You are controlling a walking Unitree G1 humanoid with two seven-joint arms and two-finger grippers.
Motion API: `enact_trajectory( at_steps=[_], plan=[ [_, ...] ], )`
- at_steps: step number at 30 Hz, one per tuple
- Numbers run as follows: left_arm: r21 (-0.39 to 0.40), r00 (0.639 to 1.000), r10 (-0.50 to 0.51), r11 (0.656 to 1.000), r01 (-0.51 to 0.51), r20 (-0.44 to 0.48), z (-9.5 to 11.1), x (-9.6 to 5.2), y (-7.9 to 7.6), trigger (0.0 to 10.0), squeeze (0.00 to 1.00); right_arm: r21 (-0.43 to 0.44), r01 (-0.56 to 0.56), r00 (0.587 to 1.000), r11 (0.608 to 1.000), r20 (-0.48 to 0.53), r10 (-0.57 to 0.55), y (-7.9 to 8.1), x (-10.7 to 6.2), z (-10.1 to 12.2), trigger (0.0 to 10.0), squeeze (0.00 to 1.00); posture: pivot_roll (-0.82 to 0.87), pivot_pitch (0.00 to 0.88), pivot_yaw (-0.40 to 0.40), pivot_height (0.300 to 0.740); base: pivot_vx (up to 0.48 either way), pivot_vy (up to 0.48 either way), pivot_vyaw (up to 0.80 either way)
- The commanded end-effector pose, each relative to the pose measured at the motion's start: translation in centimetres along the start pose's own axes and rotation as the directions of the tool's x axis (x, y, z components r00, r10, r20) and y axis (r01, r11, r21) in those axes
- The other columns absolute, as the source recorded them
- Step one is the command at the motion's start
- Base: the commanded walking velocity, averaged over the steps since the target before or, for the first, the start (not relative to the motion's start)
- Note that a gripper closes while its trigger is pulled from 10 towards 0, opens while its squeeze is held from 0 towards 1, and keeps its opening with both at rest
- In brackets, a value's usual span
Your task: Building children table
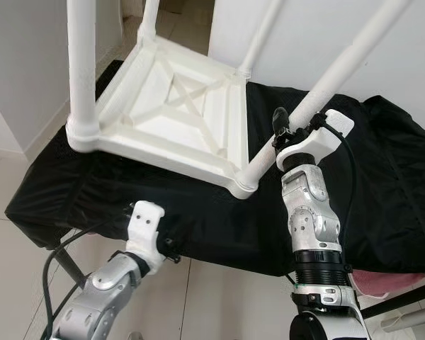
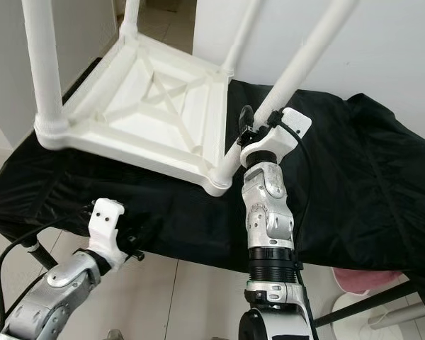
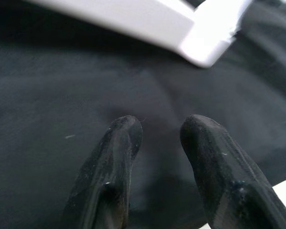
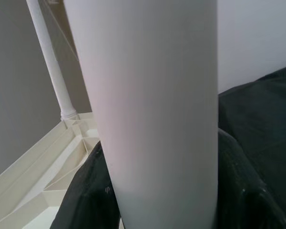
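The children's table (image 1: 177,106) is white moulded plastic, upside down on the black cloth (image 1: 382,198), ribbed underside showing and four round legs pointing up; you should find it light, stiff and rather slick. Your left gripper (image 3: 157,143) hovers near the cloth, jaws narrowly parted and empty, the table's near corner just beyond them. Your right gripper (image 1: 287,131) clasps the near-right leg (image 4: 152,109) partway up, above its socket, which looks the steadiest hold.

All four table legs (image 1: 82,64) run off the top edge, so their ends can't be seen. The right gripper (image 1: 289,132) is visible beyond its wrist. The black cloth (image 1: 382,184) covers whatever lies beneath.
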State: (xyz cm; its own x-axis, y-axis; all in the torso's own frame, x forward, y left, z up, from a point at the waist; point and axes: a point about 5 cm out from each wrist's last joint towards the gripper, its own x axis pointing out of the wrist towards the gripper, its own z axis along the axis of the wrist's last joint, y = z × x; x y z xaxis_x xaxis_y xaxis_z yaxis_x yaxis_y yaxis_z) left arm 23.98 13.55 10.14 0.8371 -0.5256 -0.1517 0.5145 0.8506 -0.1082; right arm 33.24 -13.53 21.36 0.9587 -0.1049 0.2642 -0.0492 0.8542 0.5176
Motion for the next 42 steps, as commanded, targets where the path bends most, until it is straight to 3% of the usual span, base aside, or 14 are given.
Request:
enact_trajectory(
  at_steps=[1,3,6,9,11,12,14,19,24,26,29,31,35,42],
  plan=[
    [0.008,0.997,-0.073,0.997,0.073,-0.005,0.0,-0.1,0.7,10.0,0.00,0.135,0.007,1.000,0.991,0.018,-0.010,0.0,-0.3,0.4,10.0,0.00,0.01,0.000,-0.073,0.740,0.000,0.000,0.00],
    [0.009,0.999,-0.045,0.999,0.045,-0.008,0.0,-0.1,1.5,10.0,0.00,0.150,0.005,1.000,0.989,0.019,-0.008,0.0,-0.4,0.5,10.0,0.00,0.01,0.000,-0.070,0.740,0.000,0.000,0.00],
    [0.034,0.994,0.106,0.994,-0.106,0.014,1.6,0.2,5.9,10.0,0.00,0.238,0.002,1.000,0.971,0.012,-0.005,-0.4,-1.2,0.9,10.0,0.00,0.00,0.000,-0.063,0.740,0.000,0.000,0.00],
    [0.045,0.983,0.181,0.982,-0.182,0.023,2.5,0.5,8.1,10.0,0.00,0.263,0.003,1.000,0.965,0.009,-0.005,-0.6,-1.5,0.9,10.0,0.00,0.00,0.000,-0.058,0.740,0.000,0.000,0.00],
    [0.084,0.943,0.333,0.939,-0.333,0.015,4.4,1.6,12.2,10.0,0.00,0.294,0.017,1.000,0.956,-0.001,-0.018,-1.3,-2.3,1.0,10.0,0.00,-0.01,0.000,-0.048,0.740,0.000,0.000,0.00],
    [0.084,0.943,0.333,0.939,-0.333,0.015,4.4,1.6,12.2,10.0,0.00,0.294,0.017,1.000,0.956,-0.001,-0.018,-1.3,-2.3,1.0,10.0,0.00,-0.01,0.000,-0.048,0.740,0.000,0.000,0.00],
    [0.124,0.882,0.469,0.879,-0.461,-0.047,5.7,2.5,14.9,10.0,0.00,0.314,0.030,1.000,0.949,-0.009,-0.028,-1.9,-3.0,0.9,10.0,0.00,-0.02,0.000,-0.039,0.740,0.000,0.000,0.00],
    [0.104,0.848,0.529,0.846,-0.524,-0.030,7.5,3.7,16.0,10.0,0.00,0.347,0.037,0.999,0.937,-0.025,-0.030,-2.3,-3.7,0.8,10.0,0.00,-0.03,0.001,-0.022,0.740,0.000,0.000,0.00],
    [0.042,0.842,0.540,0.841,-0.540,0.006,10.0,5.8,15.6,10.0,0.00,0.419,0.040,0.998,0.907,-0.059,-0.016,-2.9,-5.0,0.2,10.0,0.00,-0.04,0.006,-0.006,0.740,0.000,0.000,0.00],
    [-0.051,0.887,0.453,0.892,-0.450,0.091,13.2,8.2,13.5,10.0,0.00,0.469,0.051,0.996,0.882,-0.086,-0.012,-3.5,-6.0,-0.4,10.0,0.00,-0.05,0.009,0.007,0.740,0.000,0.000,0.00],
    [-0.092,0.925,0.343,0.939,-0.332,0.165,16.0,10.4,11.1,10.0,0.00,0.507,0.071,0.994,0.859,-0.112,-0.016,-4.3,-6.9,-1.2,10.0,0.00,-0.04,0.012,0.009,0.740,0.000,0.000,0.00],
    [-0.094,0.929,0.328,0.944,-0.316,0.173,16.3,10.7,10.8,10.0,0.00,0.510,0.074,0.993,0.857,-0.115,-0.018,-4.4,-7.0,-1.3,10.0,0.00,-0.04,0.012,0.009,0.740,0.000,0.000,0.00],
    [-0.108,0.940,0.183,0.981,-0.158,0.288,20.1,12.4,7.4,10.0,0.00,0.550,0.113,0.987,0.828,-0.155,-0.032,-6.0,-7.9,-2.7,10.0,0.00,-0.04,0.015,0.007,0.740,0.000,0.000,0.00],
    [-0.087,0.936,0.045,0.996,-0.015,0.350,22.4,13.3,4.2,10.0,0.00,0.571,0.132,0.982,0.810,-0.189,-0.027,-6.9,-7.9,-4.0,10.0,0.00,-0.03,0.018,-0.001,0.740,0.000,0.000,0.00]
  ],
)
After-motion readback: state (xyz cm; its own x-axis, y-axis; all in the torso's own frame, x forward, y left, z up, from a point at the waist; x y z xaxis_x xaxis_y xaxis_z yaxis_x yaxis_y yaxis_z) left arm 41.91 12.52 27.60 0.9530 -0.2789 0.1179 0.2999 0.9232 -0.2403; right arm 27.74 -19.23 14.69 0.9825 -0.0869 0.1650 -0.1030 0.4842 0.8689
